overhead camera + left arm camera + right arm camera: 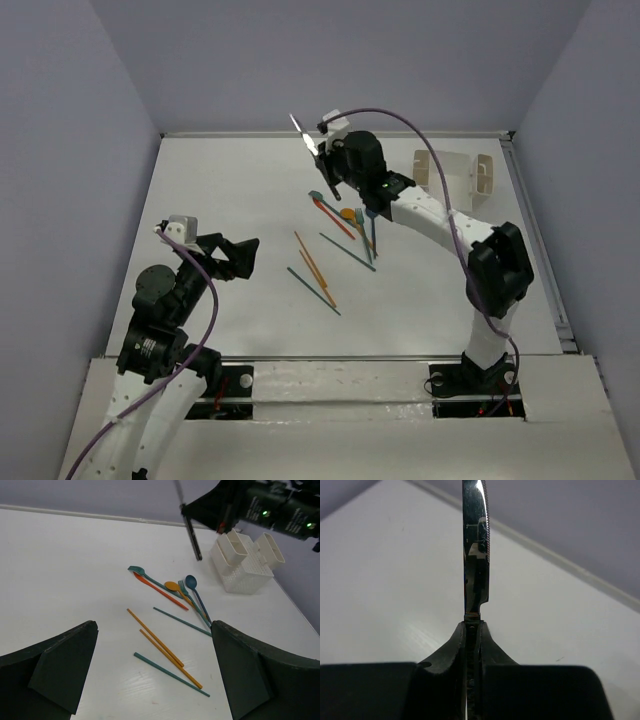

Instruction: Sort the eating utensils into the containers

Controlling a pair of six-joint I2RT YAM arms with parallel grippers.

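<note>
While the sort has hardly begun, the table (220, 200) carries nearly all the work that is left: every utensil but one lies loose on its white top. The right arm (440, 225) reaches far across and rises over the back of the table. The left arm (160, 290) is folded near its base on the left, well apart from everything. The caddy (245, 570) stands at the far right near the back edge, and its upright end cups show no utensil in them as far as the left wrist view reaches. The left gripper (154, 630) hangs with its fingers spread wide and nothing between them, facing the loose pieces. The right gripper (472, 642) is pinched tight on the handle of the knife (476, 555). It holds the knife in the air, blade pointing away from the fingers, to the left of the caddy and not yet over it. I judge the step in hand to be carrying that knife to a cup, which would make the first piece sorted. Near the middle of the table lie two orange chopsticks (159, 641) side by side. Two teal chopsticks (172, 675) lie near them, one on each side of the pair. Beyond them is a tight cluster, with handles crossing or touching: a teal spoon (136, 570), an orange spoon (171, 585), a blue spoon (191, 581) and a fork (182, 585). A thin red-orange piece that I cannot name lies alongside. All of these are yet to be picked up and put away.
</note>
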